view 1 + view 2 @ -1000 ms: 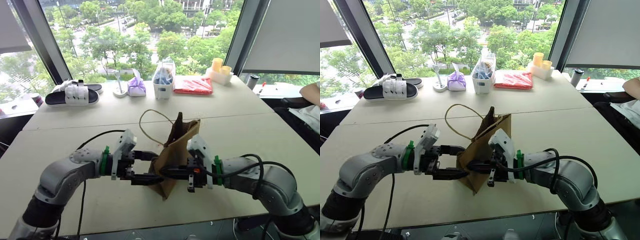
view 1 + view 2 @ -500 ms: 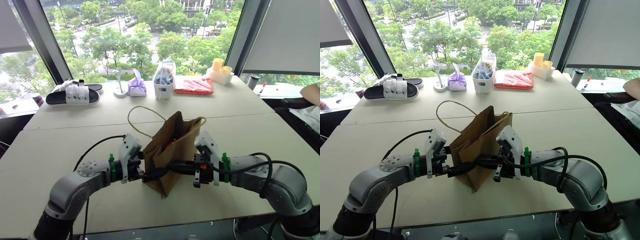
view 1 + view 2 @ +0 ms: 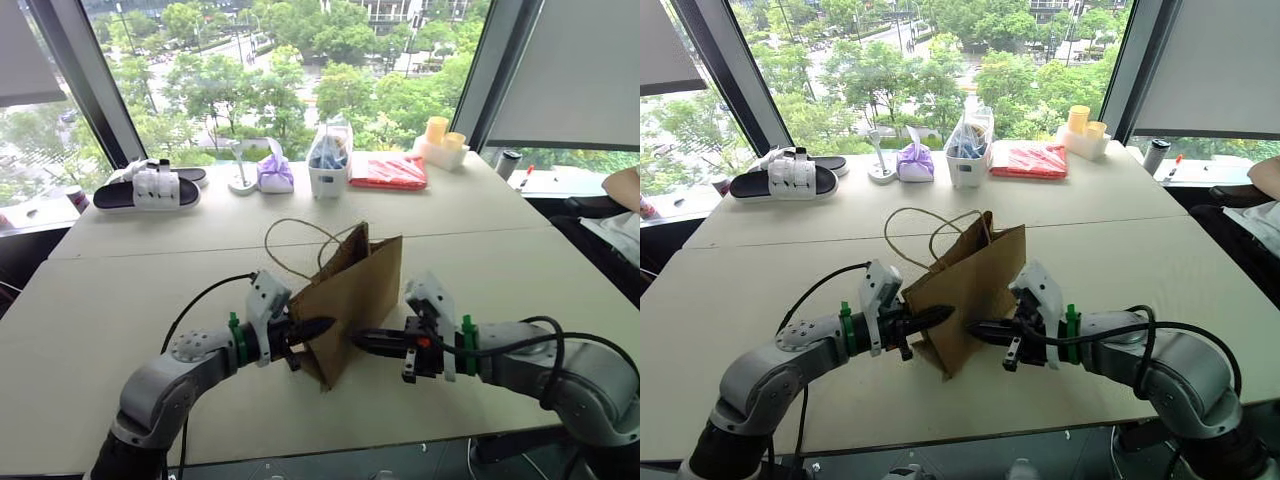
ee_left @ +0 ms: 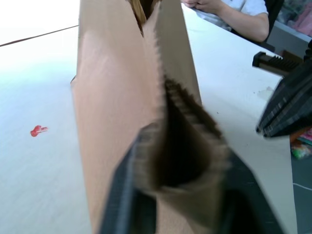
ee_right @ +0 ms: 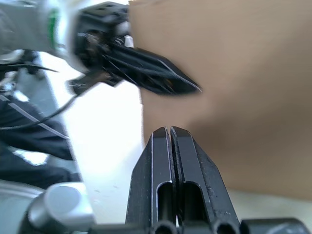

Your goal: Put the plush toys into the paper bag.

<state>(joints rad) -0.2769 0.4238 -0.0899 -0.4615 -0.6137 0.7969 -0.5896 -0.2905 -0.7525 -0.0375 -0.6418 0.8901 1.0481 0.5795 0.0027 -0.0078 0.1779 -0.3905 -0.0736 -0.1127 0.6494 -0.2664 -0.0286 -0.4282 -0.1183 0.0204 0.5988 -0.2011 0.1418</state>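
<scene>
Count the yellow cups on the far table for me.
2. Both yellow cups stand side by side at the far right corner of the table by the window, right of the red packet: the taller one and a shorter one to its right. Others may be hidden.

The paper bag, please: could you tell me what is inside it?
The paper bag stands pinched nearly flat by the left gripper. The left wrist view looks into a dark fold with only paper visible. Any plush toys inside are hidden by its walls.

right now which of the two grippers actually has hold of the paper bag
The left gripper: its fingers pinch a folded edge of the paper bag. The right gripper is shut on nothing, beside the bag.
</scene>
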